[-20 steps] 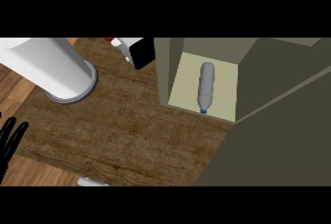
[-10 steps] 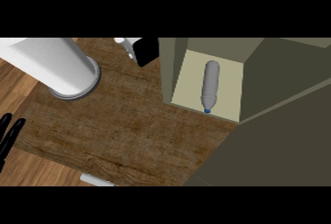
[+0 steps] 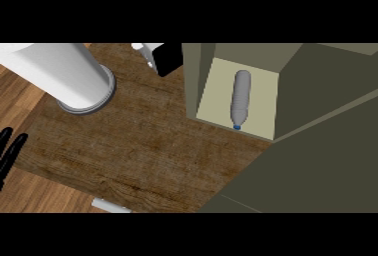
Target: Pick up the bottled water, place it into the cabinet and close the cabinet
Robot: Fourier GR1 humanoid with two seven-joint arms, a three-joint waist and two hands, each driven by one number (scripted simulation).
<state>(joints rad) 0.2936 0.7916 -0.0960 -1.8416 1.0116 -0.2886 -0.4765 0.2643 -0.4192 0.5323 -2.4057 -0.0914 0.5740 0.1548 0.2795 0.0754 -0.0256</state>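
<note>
Bottled water [image 3: 240,99] lying lengthwise inside open cabinet [image 3: 198,80] at bench's far-right corner; left hand [image 3: 9,152], fingers straight, well apart at left edge.

The bottled water [image 3: 241,98] is pale grey with a blue cap, lying on the cabinet's [image 3: 317,165] cream shelf between olive-grey walls. The tabletop [image 3: 148,145] is dark brown with a wood-grain pattern. Well off from the black fingers [image 3: 10,150], a white cylinder [image 3: 66,70] stands on a grey base.
</note>
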